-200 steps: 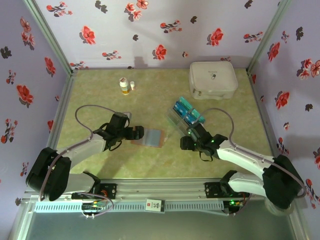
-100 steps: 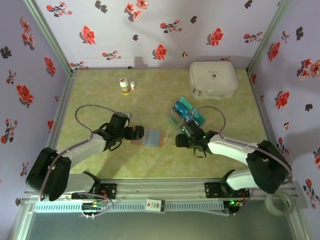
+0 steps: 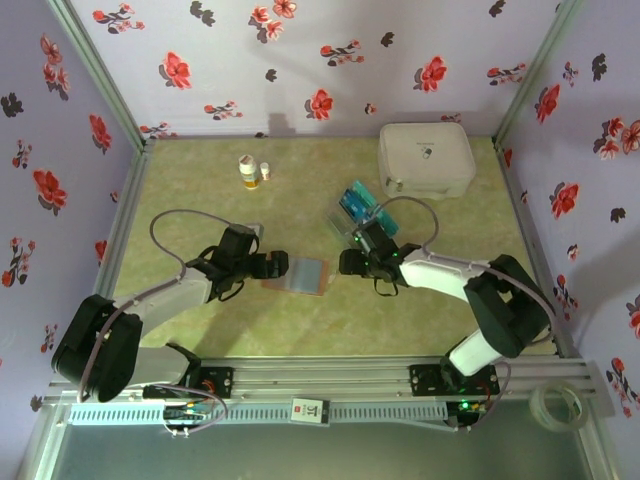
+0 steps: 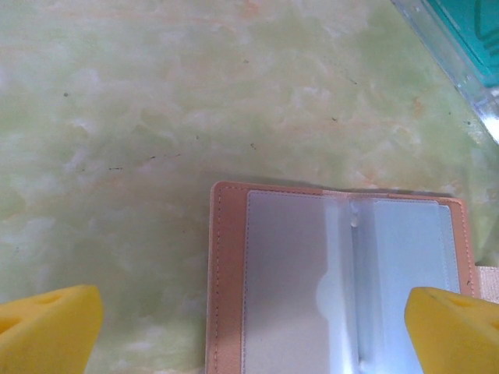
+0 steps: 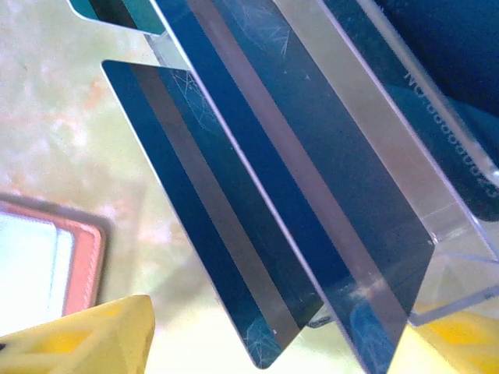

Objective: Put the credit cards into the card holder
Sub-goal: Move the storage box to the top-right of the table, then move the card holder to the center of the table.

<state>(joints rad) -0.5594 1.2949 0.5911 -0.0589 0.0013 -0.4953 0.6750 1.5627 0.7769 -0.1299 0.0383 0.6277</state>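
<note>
Jaws of the left gripper (image 3: 272, 265) are standing released, straddling the card holder (image 4: 335, 273), which is lying open, clear sleeves up, on the tabletop (image 3: 200, 200). The right gripper (image 3: 350, 263) is also spreading its jaws, grasping nothing, around one of the credit cards (image 5: 234, 218) that is leaning out of the clear tray (image 5: 437, 226), near the holder's right side.

The risk: a skewed pinch on that slick card could be sending it skidding, or dragging the light tray along, since the tray wall is crowding one fingertip. The unclamped holder may be sliding as a card pushes in.

A white case (image 3: 426, 158) and small bottles (image 3: 248, 170) are sitting well apart at the back, blocking nothing.
</note>
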